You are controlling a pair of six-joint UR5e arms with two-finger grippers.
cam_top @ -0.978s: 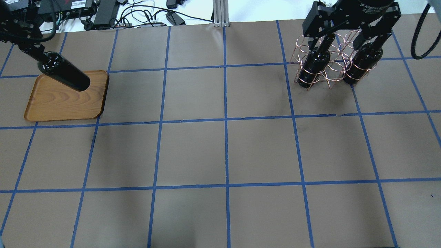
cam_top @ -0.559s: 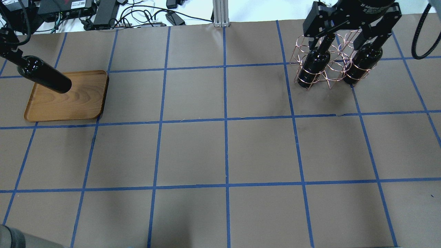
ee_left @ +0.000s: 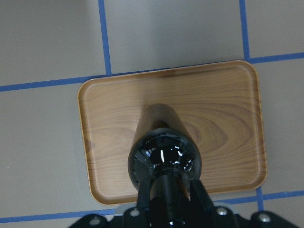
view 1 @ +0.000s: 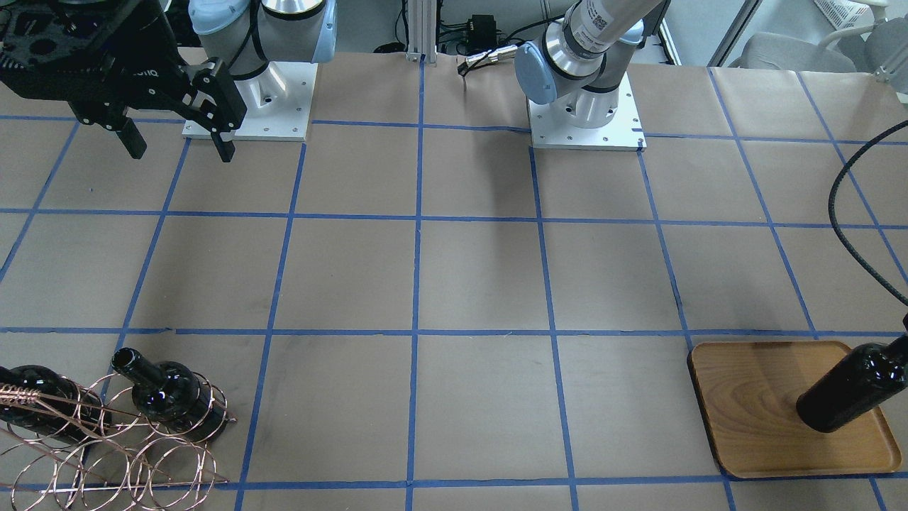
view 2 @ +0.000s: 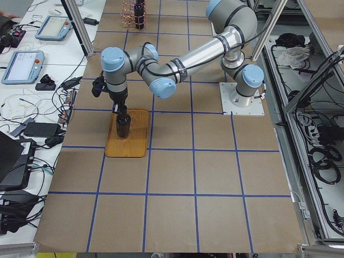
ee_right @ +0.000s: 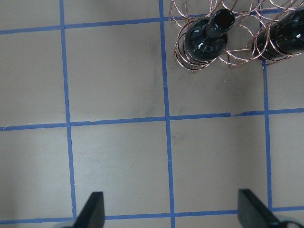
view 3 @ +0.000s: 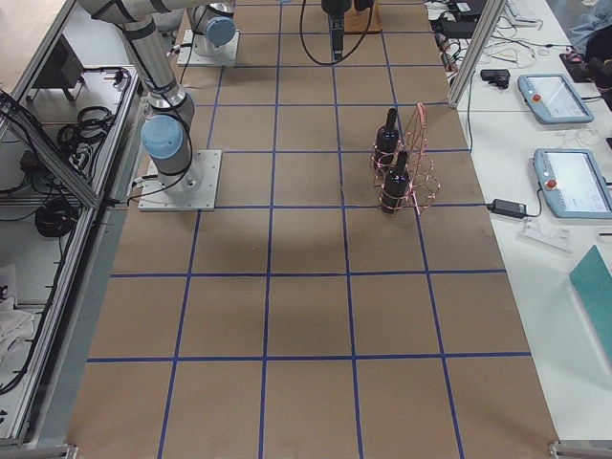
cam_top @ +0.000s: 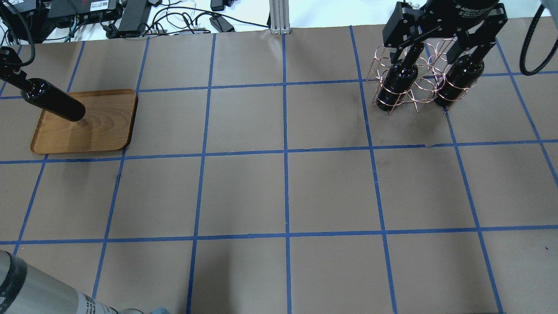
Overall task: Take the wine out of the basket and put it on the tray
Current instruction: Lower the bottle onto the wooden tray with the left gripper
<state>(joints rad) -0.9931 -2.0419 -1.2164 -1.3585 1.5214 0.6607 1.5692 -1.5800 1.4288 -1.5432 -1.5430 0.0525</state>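
My left gripper (ee_left: 170,190) is shut on the neck of a black wine bottle (cam_top: 54,104) and holds it nearly upright over the wooden tray (cam_top: 100,131). The bottle's base is at or just above the tray's left part; I cannot tell whether it touches. The front-facing view shows this bottle (view 1: 851,390) and the tray (view 1: 752,397). My right gripper (cam_top: 429,52) is open and empty, high above bare table beside the copper wire basket (cam_top: 418,87). Two more bottles (cam_top: 394,85) (cam_top: 457,80) stand in the basket's loops. The right wrist view shows both of them (ee_right: 206,40) in the basket (ee_right: 237,47).
Cables and electronics (cam_top: 130,13) lie along the table's far edge beside an aluminium post (cam_top: 279,17). A grey link of the left arm (cam_top: 35,292) crosses the overhead view's bottom-left corner. The two arm bases (view 1: 582,106) (view 1: 248,106) stand at the robot's side of the table.
My left gripper has carried the bottle leftward over the tray and brought it more upright. The grey arm link has come into the bottom-left corner. The right arm has not moved.
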